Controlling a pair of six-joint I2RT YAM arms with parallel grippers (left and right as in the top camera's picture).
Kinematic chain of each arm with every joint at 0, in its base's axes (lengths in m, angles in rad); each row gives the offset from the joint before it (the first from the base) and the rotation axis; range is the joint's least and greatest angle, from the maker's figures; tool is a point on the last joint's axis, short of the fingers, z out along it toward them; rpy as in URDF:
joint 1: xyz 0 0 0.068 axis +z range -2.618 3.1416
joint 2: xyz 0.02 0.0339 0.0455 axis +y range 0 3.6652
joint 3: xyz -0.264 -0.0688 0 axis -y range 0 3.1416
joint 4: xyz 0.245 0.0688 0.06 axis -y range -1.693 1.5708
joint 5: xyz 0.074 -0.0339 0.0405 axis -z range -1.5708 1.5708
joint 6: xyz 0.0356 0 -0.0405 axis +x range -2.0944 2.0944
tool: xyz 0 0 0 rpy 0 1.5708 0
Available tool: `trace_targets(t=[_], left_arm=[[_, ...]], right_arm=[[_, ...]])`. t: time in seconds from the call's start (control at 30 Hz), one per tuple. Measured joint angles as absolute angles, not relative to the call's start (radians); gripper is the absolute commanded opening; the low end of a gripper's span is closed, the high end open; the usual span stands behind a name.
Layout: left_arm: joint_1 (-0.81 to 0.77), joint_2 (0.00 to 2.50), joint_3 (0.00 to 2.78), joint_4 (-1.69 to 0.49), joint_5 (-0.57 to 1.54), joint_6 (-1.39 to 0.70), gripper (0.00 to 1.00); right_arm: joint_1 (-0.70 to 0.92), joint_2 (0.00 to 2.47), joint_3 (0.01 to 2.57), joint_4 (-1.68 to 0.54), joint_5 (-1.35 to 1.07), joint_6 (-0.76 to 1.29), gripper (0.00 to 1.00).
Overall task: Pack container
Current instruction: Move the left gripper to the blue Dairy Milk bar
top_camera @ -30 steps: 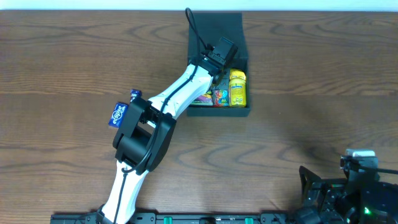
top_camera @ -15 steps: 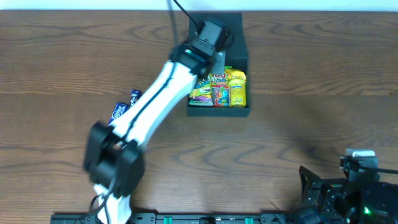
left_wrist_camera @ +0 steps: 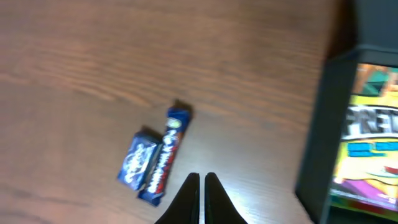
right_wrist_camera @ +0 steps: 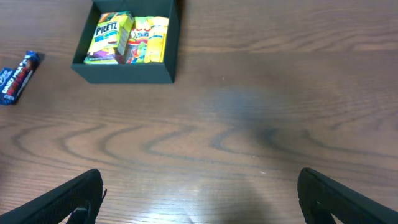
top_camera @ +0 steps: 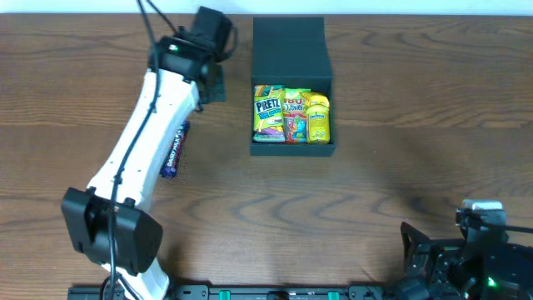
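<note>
Container [top_camera: 288,43]: matte black square box on the far side of the wooden table [top_camera: 416,108], right of the left arm; the flap lid lies open, folded away from the robot.
Container contents: three snack packets side by side in a row. A Pretz packet [top_camera: 266,112] sits on the left, a red and multicoloured packet [top_camera: 293,113] in the middle, and a yellow packet [top_camera: 318,117] on the right.
Loose items: a long blue bar [left_wrist_camera: 163,158] and a shorter blue packet [left_wrist_camera: 138,159] lie just beside each other on the table, left of the container and well apart from it. In the overhead view the white arm partly hides them.
Left gripper [left_wrist_camera: 201,182]: fingers pressed together with nothing between them. It is raised above bare wood between the blue items and the container's left wall.
Right gripper [right_wrist_camera: 200,180]: jaws spread wide and holding nothing. It is held high above the near right corner of the table, well away from the container.
Left arm: white links reach from the near edge to the far left of the container.
</note>
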State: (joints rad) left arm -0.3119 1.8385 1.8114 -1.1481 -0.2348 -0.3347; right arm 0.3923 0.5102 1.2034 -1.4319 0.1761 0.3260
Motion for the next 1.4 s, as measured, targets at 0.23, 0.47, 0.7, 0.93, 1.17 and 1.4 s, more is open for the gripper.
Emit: trace_targets(t=[0.23,0.47,0.7,0.93,1.17,1.4], left_arm=[[-0.251,1.838,1.701,-1.11,-0.189,-0.302,0.06],[-0.193,1.838,1.51,-0.951,-0.102,-0.228,0.2],[-0.095,1.837,1.359,-0.788,-0.03,-0.117,0.7],[-0.068,1.837,1.286,-0.7,-0.007,0.013,0.71],[-0.068,1.837,1.24,-0.618,-0.003,0.127,0.76],[-0.068,1.837,1.166,-0.525,-0.002,0.162,0.71]], right_arm=[[0.392,0.51,1.203,-1.432,0.176,0.326,0.99],[0.392,0.51,1.203,-1.432,0.176,0.326,0.99],[0.392,0.51,1.203,-1.433,0.176,0.326,0.99],[0.392,0.51,1.203,-1.432,0.176,0.326,0.99],[0.392,0.51,1.203,-1.432,0.176,0.326,0.99],[0.392,0.51,1.203,-1.432,0.176,0.326,0.99]])
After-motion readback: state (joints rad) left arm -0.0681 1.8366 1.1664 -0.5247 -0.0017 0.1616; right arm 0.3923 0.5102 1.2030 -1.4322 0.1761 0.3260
